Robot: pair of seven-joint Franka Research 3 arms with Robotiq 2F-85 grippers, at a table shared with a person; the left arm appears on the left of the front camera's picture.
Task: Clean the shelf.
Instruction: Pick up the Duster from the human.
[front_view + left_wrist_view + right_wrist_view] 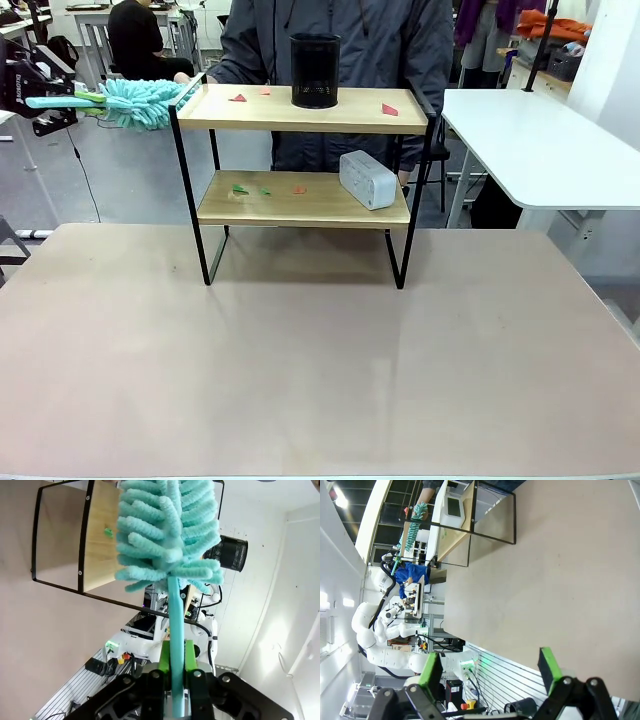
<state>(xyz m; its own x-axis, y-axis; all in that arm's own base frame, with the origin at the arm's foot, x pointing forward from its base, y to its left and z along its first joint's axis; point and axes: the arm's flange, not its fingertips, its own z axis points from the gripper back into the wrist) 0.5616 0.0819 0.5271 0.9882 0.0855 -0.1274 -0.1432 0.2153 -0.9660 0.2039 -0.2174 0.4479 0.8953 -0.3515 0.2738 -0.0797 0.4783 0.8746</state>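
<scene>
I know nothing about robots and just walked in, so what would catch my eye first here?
Probably the fluffy teal duster, clamped in the left claw and held beside the top left end of the shelf. Then the clutter: a black mesh cup on the top board, a pale grey box on the lower one, small red and green scraps on both. A person stands right behind.

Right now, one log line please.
left gripper: shut on duster | duster: at top-left corner of shelf | right gripper: open | scraps: both boards
</scene>
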